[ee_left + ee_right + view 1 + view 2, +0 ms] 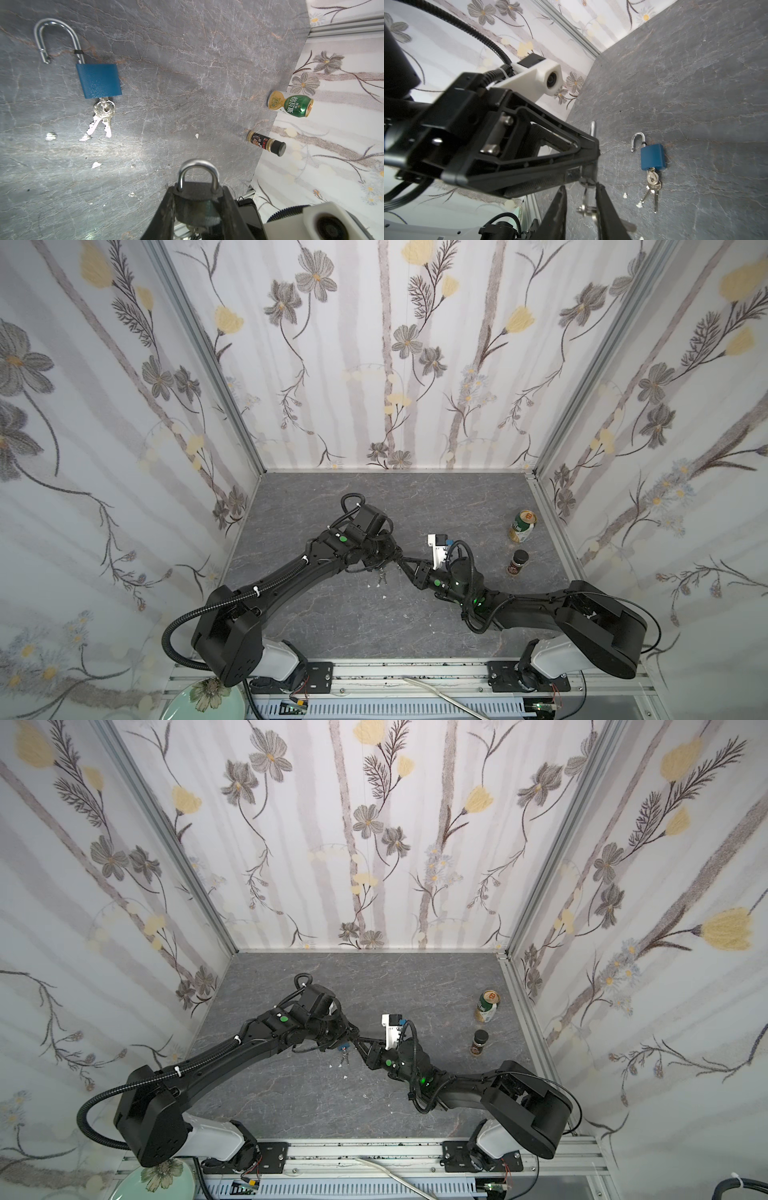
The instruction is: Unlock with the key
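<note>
We hold the black padlock (198, 198) clamped in our left hand (197, 192), clear of the tabletop (187, 83) near its middle, its shackle (197, 165) shut. The key (586, 197) sits at the lock's underside, between the fingers (560, 200) of our right hand (580, 187). We cannot tell whether they pinch it or merely flank it. A loose pinch would slide round the key without turning it. A hard twist could spin the lock in our left grip or draw the key out. The blue padlock (98, 81) lies open nearby
</note>
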`<state>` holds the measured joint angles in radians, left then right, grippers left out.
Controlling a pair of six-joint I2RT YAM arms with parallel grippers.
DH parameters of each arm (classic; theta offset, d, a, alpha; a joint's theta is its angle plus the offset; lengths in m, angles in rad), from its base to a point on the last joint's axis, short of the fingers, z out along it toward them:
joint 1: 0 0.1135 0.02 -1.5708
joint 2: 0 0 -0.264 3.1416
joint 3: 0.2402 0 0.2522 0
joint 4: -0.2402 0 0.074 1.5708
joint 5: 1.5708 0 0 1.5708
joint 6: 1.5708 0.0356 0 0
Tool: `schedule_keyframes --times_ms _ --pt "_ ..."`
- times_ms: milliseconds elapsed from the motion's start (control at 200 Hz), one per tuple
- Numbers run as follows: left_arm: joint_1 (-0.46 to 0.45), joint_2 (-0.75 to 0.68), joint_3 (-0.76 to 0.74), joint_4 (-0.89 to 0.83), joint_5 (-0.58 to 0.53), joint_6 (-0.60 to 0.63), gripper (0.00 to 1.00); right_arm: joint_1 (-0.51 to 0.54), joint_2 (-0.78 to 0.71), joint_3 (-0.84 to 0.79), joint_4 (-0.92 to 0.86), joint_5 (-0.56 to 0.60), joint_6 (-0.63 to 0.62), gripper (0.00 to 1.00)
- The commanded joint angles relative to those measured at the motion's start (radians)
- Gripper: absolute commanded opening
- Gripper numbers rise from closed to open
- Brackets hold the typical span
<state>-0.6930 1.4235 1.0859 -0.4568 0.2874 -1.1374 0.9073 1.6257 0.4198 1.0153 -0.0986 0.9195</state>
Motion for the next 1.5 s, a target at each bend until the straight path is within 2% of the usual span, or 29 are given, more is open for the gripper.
schedule_keyframes --times_ms 0,130,620,964,1374,1494 --pt "0.0 -0.011 -0.003 0.036 0.001 -0.011 0.06 -0.001 0.011 -0.001 0.069 -0.016 0.023 0.24" --pt "0.001 -0.017 -0.007 0.045 -0.002 -0.015 0.06 -0.001 0.019 -0.011 0.09 -0.02 0.035 0.25" --pt "0.001 -0.047 -0.044 0.124 0.014 -0.033 0.06 -0.006 0.043 -0.026 0.155 -0.038 0.059 0.0" --pt "0.001 -0.07 -0.076 0.24 0.049 -0.035 0.02 -0.018 0.064 -0.047 0.272 -0.08 0.123 0.0" --pt "0.002 -0.101 -0.096 0.31 0.054 -0.031 0.0 -0.041 0.159 -0.078 0.538 -0.155 0.295 0.0" --pt "0.001 -0.107 -0.099 0.331 0.062 -0.028 0.0 -0.044 0.173 -0.073 0.542 -0.163 0.31 0.0"
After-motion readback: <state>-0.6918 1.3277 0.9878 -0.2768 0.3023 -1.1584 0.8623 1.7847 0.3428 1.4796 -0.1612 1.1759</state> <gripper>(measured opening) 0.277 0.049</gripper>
